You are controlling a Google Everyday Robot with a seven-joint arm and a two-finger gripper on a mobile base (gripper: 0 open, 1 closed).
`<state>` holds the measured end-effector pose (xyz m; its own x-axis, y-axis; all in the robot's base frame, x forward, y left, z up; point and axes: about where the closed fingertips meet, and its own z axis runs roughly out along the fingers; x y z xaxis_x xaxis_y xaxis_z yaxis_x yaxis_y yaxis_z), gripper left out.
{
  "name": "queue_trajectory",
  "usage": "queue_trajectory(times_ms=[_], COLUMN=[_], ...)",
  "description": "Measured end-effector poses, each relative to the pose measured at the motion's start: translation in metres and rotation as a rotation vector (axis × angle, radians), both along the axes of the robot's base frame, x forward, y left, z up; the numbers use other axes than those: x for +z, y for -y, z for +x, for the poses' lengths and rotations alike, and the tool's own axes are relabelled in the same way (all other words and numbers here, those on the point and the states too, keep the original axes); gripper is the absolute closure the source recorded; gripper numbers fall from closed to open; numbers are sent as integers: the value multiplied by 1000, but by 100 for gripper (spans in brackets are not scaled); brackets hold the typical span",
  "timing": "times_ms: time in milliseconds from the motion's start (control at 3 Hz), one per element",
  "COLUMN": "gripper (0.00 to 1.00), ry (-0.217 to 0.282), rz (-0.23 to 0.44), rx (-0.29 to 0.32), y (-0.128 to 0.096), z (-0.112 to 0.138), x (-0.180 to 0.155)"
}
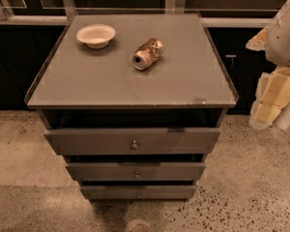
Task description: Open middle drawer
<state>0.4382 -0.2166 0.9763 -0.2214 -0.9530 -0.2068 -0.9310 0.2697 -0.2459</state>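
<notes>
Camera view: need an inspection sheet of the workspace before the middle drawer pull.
Surface: cabinet top, grey, flat, raised rim along the edges.
Job's things: middle drawer, second of three, round knob at centre; nothing touches it.
Clutter: white bowl upright, rear left of the top; dented can on its side near the middle, apart from the bowl.
Grippers: tool at the right edge of the view, beside the cabinet, well clear of every drawer front.
Cables: nothing seen.
Surroundings: speckled floor; dark cupboards behind the cabinet.
</notes>
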Motion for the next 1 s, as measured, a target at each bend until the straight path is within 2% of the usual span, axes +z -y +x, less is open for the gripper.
queue_trajectory(times_ms=[333,667,1000], gripper=[0,0,0], ry=[9,23,113], rz=[2,35,134], rx=[0,-28,-83], y=[0,5,-8], z=[-1,-18,-69], x=[1,-16,-22])
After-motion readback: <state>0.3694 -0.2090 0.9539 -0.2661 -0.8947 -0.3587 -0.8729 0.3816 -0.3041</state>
